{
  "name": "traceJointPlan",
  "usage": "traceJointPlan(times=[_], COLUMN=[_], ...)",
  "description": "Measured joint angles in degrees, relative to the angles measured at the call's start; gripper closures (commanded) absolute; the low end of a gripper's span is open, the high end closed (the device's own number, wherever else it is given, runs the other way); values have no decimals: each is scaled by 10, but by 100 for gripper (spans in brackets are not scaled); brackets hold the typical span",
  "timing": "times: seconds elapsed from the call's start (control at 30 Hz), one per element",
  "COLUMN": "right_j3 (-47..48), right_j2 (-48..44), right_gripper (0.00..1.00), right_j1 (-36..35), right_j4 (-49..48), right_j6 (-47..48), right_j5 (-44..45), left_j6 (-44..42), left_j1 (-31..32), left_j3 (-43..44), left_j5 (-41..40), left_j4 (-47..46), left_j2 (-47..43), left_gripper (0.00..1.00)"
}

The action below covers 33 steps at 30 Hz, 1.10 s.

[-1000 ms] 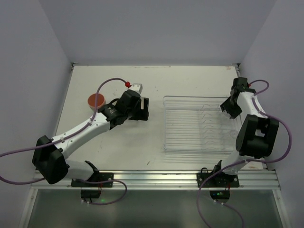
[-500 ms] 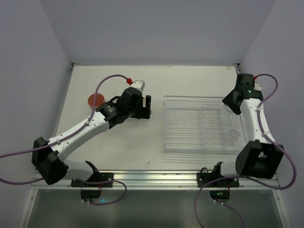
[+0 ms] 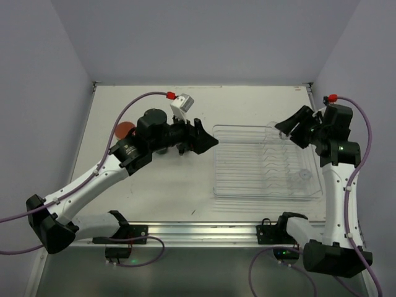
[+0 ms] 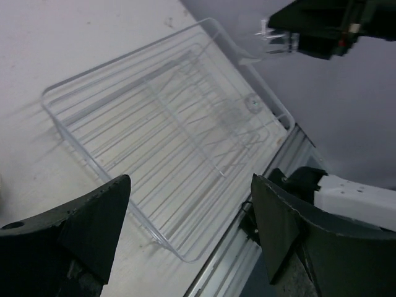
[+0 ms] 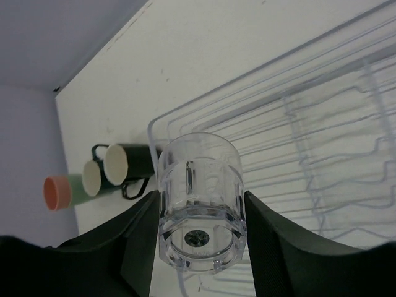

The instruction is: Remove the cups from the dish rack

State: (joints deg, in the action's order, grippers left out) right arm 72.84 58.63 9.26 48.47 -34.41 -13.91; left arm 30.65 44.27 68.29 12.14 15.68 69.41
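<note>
Clear glass (image 5: 199, 185) — now lifted off dish rack (image 3: 218, 162), grasped in right hand (image 3: 289, 129); left hand (image 3: 203, 141) still open, swung nearer — probably last cup out.

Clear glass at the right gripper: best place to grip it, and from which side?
The clear glass has no handle and straight round walls, so clamp across the wall near its thick base, from opposite sides, as the right gripper does.
</note>
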Motion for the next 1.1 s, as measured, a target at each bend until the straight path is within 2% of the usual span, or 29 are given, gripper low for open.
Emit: traceJointPlan(times=[0.3, 0.53, 0.77, 1.03, 1.1], right_j3=[-117, -198, -216, -210, -210], right_j2=[-23, -71, -68, -33, -22], right_gripper=[100, 100, 100, 100, 100], right_j1=[0, -6, -57, -143, -162], right_j4=[-104, -286, -395, -434, -439], right_j6=[-49, -168, -248, -273, -277], right_j5=[-327, -481, -518, -495, -483], left_j6=[23, 80, 140, 169, 169], left_j1=[0, 0, 2, 16, 16], left_j3=[-106, -150, -156, -156, -156], left_j5=[153, 225, 265, 275, 277], left_j4=[-200, -332, -452, -506, -514], left_j2=[-17, -8, 31, 56, 57], left_gripper=[18, 18, 18, 19, 22])
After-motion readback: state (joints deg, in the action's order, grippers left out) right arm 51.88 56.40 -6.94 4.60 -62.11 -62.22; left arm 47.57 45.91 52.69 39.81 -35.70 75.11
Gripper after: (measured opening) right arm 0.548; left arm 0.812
